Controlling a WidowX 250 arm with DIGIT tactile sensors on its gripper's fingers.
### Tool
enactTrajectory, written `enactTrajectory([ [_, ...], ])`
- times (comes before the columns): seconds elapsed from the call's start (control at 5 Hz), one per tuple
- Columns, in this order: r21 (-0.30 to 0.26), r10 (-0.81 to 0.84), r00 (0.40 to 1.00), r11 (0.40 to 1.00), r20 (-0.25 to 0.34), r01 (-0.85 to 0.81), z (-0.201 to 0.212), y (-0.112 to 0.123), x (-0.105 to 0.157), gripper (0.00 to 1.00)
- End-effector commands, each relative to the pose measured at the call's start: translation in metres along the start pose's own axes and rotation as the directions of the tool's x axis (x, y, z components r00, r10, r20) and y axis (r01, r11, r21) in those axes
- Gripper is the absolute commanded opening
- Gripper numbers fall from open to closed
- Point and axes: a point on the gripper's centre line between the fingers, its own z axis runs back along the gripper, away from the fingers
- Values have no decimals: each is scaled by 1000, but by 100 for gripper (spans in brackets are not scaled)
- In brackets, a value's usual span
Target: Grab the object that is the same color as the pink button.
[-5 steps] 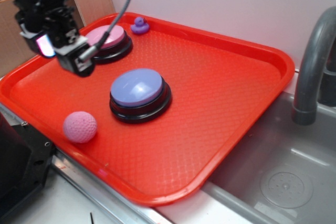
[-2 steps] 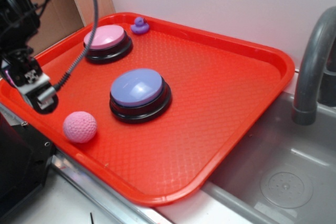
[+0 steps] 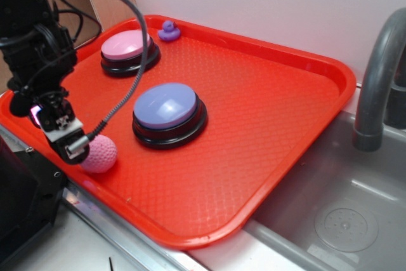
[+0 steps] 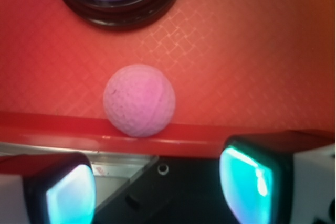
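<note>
Against the tray (image 4: 63, 124) rim sits the round ball (image 4: 139, 99).

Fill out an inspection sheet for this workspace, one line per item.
Surface: red tray, textured, beside a sink.
Job's things: pink ball against the tray's near rim; pink button at the far corner.
Clutter: lavender-blue button mid-tray; purple duck by the far rim.
Grippers: end effector open, fingers outside the rim, not touching the ball.
Cables: grey cable hanging over the tray.
Surroundings: grey faucet, sink basin, white wall.
</note>
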Motion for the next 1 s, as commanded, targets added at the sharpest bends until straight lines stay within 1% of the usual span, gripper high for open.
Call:
enactTrajectory([
  [0.0, -34, -22, 1000, 999, 19, 22, -33, -7, 19, 100],
  [0.2, -44, -16, 1000, 999, 1, 16, -43, -7, 23, 100],
  [0.4, -31, -16, 1000, 999, 10, 16, -37, -6, 19, 0],
  [0.6, -19, -25, 999, 999, 26, 26, -22, -7, 18, 0],
  [0.8, -16, -16, 999, 1000, 47, 17, 19, -4, 24, 0],
])
